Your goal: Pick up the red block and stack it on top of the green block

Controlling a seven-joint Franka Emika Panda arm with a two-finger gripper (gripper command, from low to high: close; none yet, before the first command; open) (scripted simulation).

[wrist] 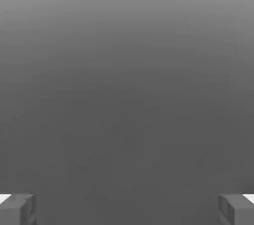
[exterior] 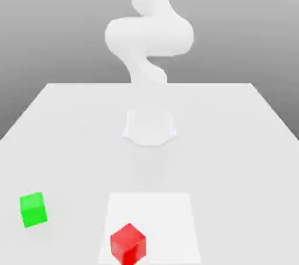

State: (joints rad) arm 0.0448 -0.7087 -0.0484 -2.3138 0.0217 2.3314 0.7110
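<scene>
The red block sits on the counter, near the front edge in the exterior view. It rests on a paler white square patch on the counter top. It is turned a little, so one corner points toward the camera. Nothing is on top of it and nothing touches it.

The green block is also on the counter. It is off to the exterior view's left of the red block and a bit farther back. The two blocks are well apart, with bare counter between them. The green block sits off the pale patch.

The white robot arm stands up behind the blocks, near the middle of the counter. Its round base rests on the counter. The arm bends high above and is far from both blocks. Nothing stands between the arm and the blocks.

In the hand view, the jaws are spread wide, and their two gray fingertips sit at far sides of the picture. The jaws hold nothing. Between them is plain gray.
</scene>
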